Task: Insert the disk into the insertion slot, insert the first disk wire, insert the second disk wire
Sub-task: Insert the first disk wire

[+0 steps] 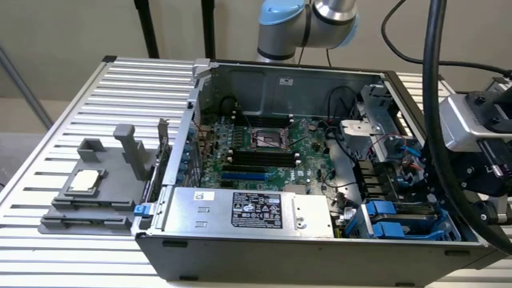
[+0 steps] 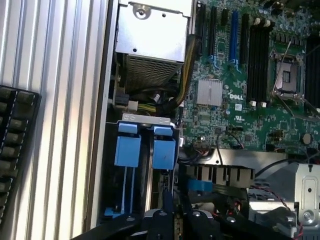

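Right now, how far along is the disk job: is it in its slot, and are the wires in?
Done: the disk in its blue carrier looks seated in the bay, beside a second blue carrier. In hand: the gripper is shut close to that bay; whether it holds a wire I cannot tell. Left: I cannot confirm either disk wire is plugged in.

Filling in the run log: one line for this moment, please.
claw: shut | nearest: blue carriers in drive bay | computer case: open
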Motion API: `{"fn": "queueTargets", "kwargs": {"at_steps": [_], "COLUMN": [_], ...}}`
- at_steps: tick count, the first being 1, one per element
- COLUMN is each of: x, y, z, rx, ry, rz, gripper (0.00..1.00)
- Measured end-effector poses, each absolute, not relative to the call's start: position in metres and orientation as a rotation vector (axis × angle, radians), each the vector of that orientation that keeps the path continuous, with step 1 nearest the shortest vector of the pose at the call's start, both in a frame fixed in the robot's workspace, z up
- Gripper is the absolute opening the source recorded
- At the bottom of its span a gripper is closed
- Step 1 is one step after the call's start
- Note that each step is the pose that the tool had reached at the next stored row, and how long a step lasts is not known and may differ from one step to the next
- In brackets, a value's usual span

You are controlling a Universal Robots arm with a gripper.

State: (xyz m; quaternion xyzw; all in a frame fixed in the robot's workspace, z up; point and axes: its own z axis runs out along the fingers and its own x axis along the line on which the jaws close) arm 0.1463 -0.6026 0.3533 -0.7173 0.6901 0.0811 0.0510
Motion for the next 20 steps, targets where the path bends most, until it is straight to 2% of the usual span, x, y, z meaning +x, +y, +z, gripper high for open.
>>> {"fn": "queueTargets", "kwargs": {"at_steps": [8,15,20], "x": [0.146,0.146,0.15], "y": [-0.603,-0.601,-0.592], "z": [0.353,0.352,0.352], "rx": [-2.166,-2.19,-2.195], "ry": [2.184,2.239,2.246], "rz": [0.211,0.235,0.234], "gripper": [0.16,0.16,0.16]}}
